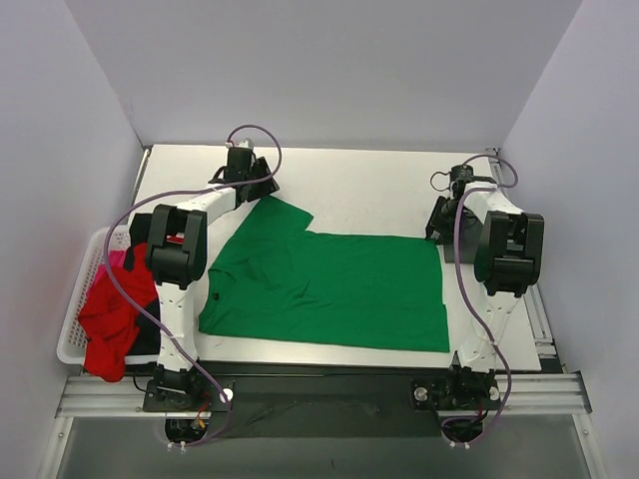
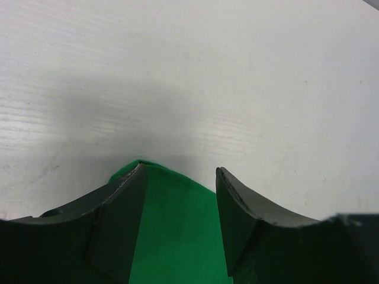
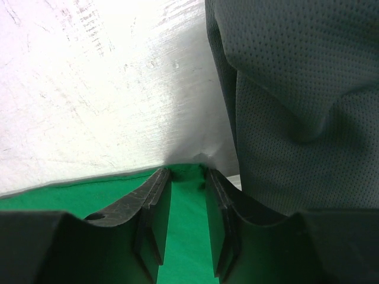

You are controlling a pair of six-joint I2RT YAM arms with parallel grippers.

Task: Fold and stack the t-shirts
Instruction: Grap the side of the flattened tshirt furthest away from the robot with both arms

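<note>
A bright green t-shirt [image 1: 329, 289] lies spread flat across the middle of the table. My left gripper [image 1: 260, 190] is at the shirt's far left sleeve. In the left wrist view it [image 2: 180, 168] is open, its jaws wide on either side of the green sleeve tip [image 2: 177, 236]. My right gripper [image 1: 437, 232] is at the shirt's far right corner. In the right wrist view it [image 3: 185, 171] is open by a narrow gap, with the green corner [image 3: 188, 236] between its jaws. A dark grey t-shirt [image 3: 296, 89] lies just right of that corner.
A white lattice basket [image 1: 70, 351] stands at the table's left edge. It holds a red t-shirt [image 1: 110, 319] hanging over its rim, a pink one [image 1: 118, 257] and a black one [image 1: 148, 334]. Grey walls enclose the table on three sides.
</note>
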